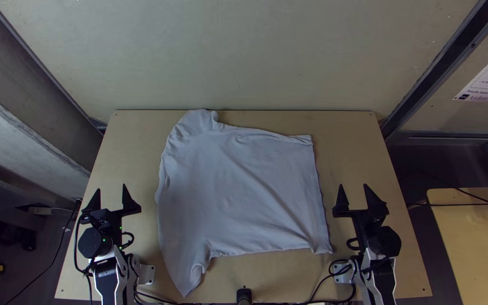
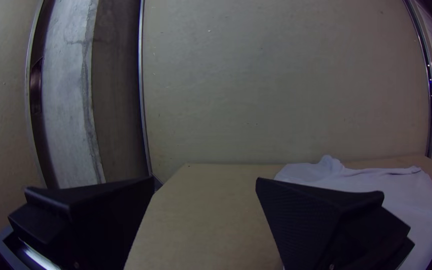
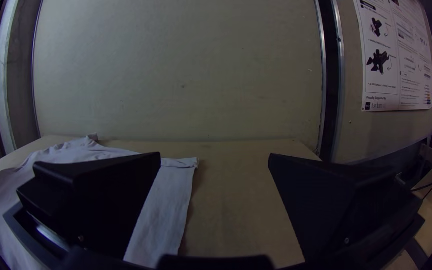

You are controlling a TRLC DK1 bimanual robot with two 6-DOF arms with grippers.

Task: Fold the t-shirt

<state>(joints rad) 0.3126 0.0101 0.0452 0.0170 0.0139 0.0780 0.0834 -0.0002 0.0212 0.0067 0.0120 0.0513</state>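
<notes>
Left tool [image 1: 111, 188], right tool [image 1: 353, 185], both agape, t-shirt [image 1: 238, 192] spread between

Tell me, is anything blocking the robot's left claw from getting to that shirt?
Nothing visible stands between the open left gripper and the t-shirt; just a strip of tabletop separates them.

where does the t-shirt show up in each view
Top view: t-shirt mostly spread between left hand and right hand.
Left wrist view: its far part beyond the left hand's inner finger.
Right wrist view: behind the right hand's inner finger, its straight hem between the fingers.
Shared landmark: the table's far edge.
</notes>
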